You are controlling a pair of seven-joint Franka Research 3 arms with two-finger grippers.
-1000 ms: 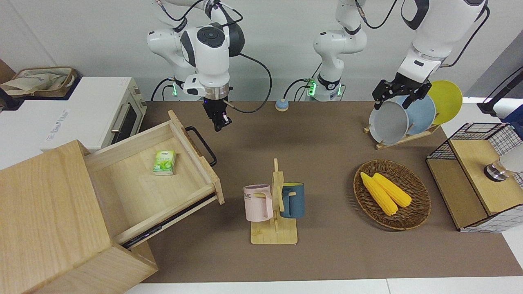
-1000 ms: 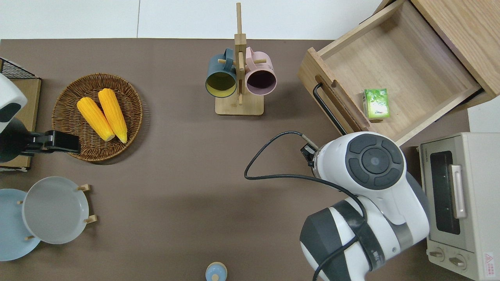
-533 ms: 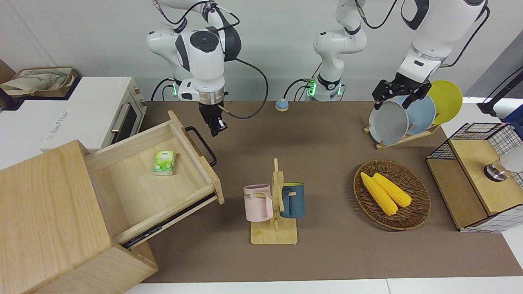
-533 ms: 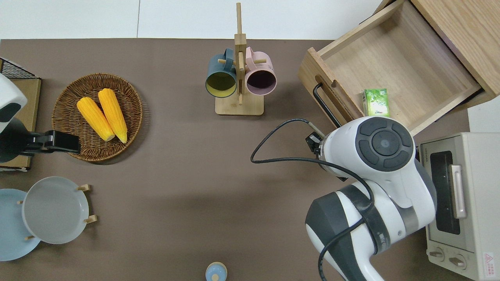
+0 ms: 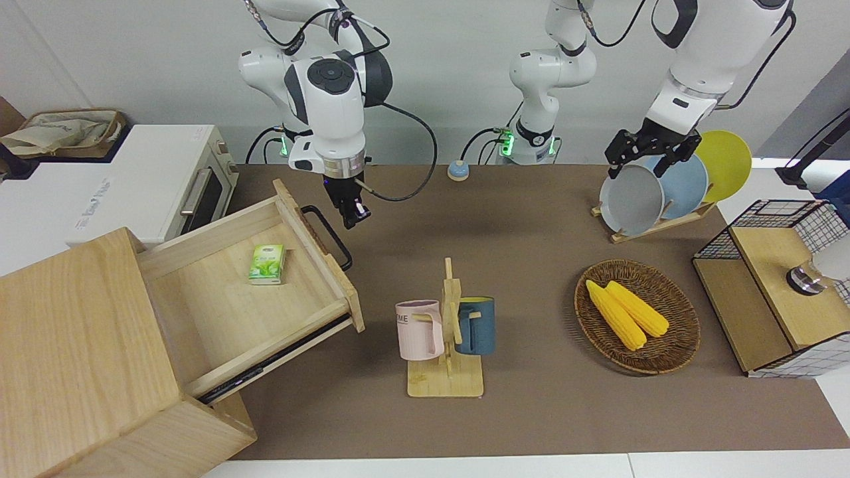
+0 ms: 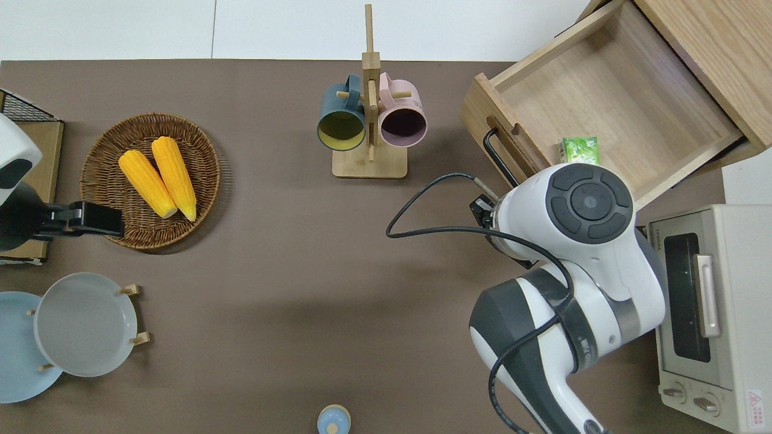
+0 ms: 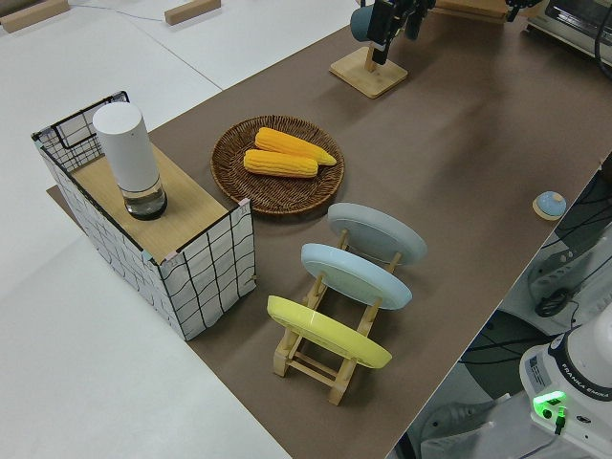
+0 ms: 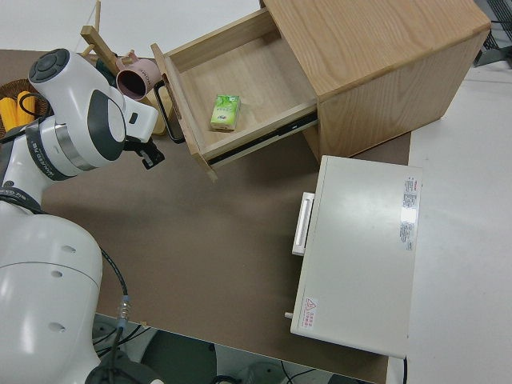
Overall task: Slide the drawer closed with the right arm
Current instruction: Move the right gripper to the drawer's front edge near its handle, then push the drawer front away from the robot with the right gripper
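Observation:
The light-wood drawer (image 5: 232,305) stands pulled far out of its cabinet (image 5: 80,345), with a small green box (image 5: 267,263) lying in it. Its black bar handle (image 5: 330,238) faces the middle of the table. My right gripper (image 5: 352,216) hangs shut, fingers pointing down, just off the handle's end nearer the robots. In the overhead view the open drawer (image 6: 609,96) and its handle (image 6: 500,160) show, but the arm's wrist hides the gripper. The right side view shows the right gripper (image 8: 152,154) close to the drawer front (image 8: 180,104). The left arm is parked.
A white toaster oven (image 5: 166,179) sits beside the cabinet, nearer the robots. A wooden mug rack (image 5: 446,332) with two mugs stands close to the drawer's front. A wicker basket (image 5: 677,345) of corn, a plate rack (image 5: 657,189) and a wire box (image 5: 777,285) lie toward the left arm's end.
My right gripper has moved closer to the drawer's handle; the wrist has shifted farther from the robots. The drawer and the left arm have stayed still.

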